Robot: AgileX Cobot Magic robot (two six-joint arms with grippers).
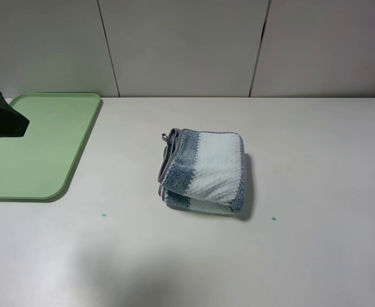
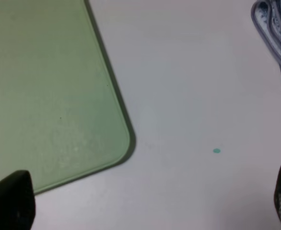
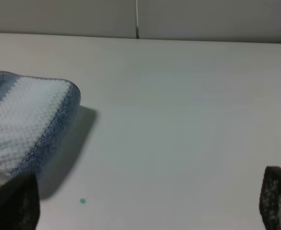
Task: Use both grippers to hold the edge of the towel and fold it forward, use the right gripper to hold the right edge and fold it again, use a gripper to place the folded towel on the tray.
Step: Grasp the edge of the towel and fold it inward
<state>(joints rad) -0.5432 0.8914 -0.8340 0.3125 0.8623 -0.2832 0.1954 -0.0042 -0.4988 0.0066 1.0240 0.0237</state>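
The towel (image 1: 203,171) lies folded into a thick blue, grey and white pad in the middle of the white table. The light green tray (image 1: 40,147) sits flat at the left with nothing on it. A black part of my left arm (image 1: 2,118) shows over the tray's far left. My left gripper (image 2: 147,206) is open and empty above the table beside the tray's corner (image 2: 44,86); the towel's edge (image 2: 277,33) is well away from it. My right gripper (image 3: 147,203) is open and empty, to the right of the towel (image 3: 25,120), and is out of the exterior view.
Two small green dots (image 1: 103,215) (image 1: 274,219) mark the table in front of the towel. A white panelled wall (image 1: 187,45) runs behind the table's far edge.
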